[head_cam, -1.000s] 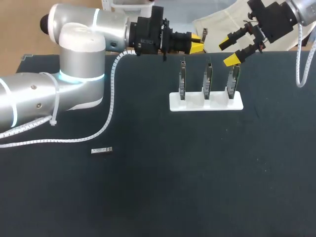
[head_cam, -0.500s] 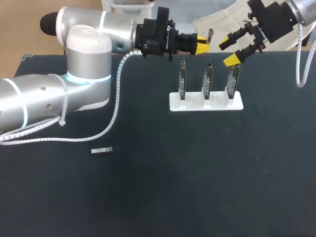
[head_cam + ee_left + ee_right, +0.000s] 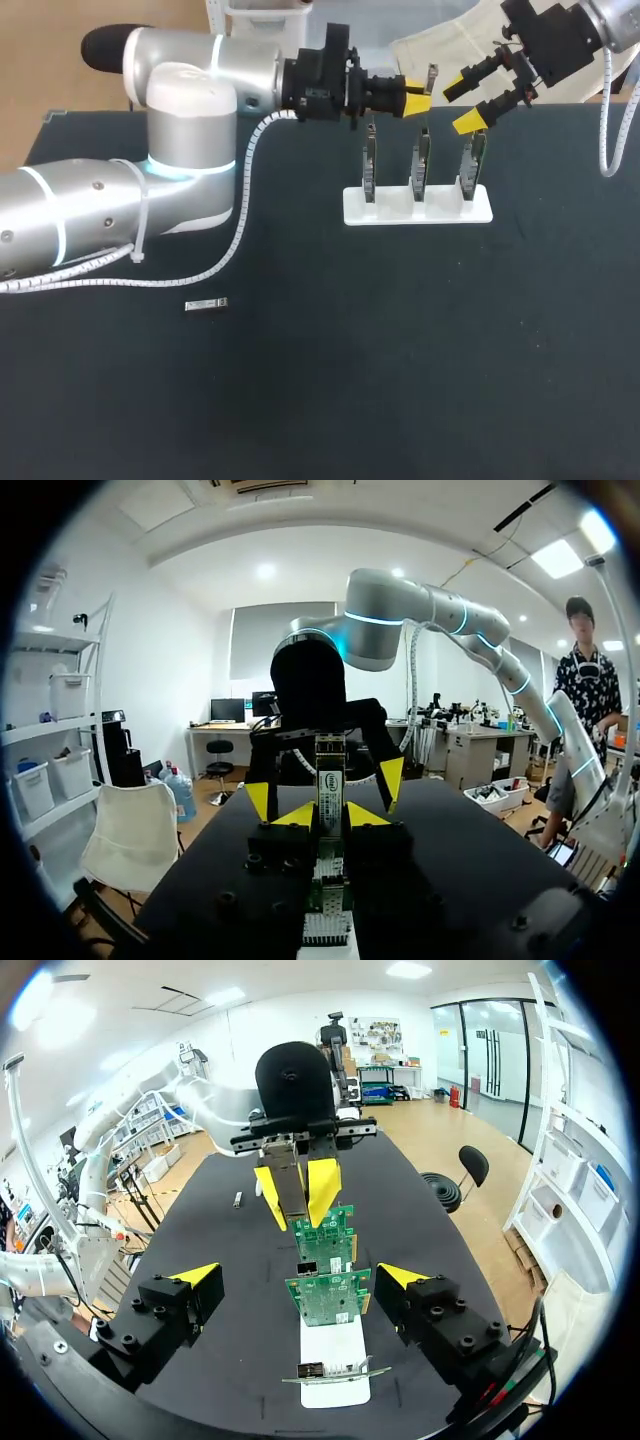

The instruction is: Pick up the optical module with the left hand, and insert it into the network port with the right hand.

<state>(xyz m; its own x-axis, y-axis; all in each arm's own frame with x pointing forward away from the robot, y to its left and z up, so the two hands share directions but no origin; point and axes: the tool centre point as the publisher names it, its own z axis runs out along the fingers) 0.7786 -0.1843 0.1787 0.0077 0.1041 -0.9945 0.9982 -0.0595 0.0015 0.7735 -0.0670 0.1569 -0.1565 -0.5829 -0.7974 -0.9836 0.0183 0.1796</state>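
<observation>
Your left gripper [image 3: 417,94] has carried the slim silver optical module [image 3: 432,76] further right along the back of the black table [image 3: 320,400]. A second ago it hung a little further left. Now, from the head view, it lines up with the middle one of the three green circuit cards [image 3: 421,160] standing in their white stand [image 3: 418,207]. Its yellow-tipped fingers are clamped on the module from both sides, with the module's free end pointing up. That gripper has not moved: it waits over the right-hand card, fingers wide apart, nothing between them. The gap between the two has narrowed, so you are probably close to the handover, and insertion into a network port is not yet begun. The small silver block [image 3: 206,304] toward the table's front left lies where it did
</observation>
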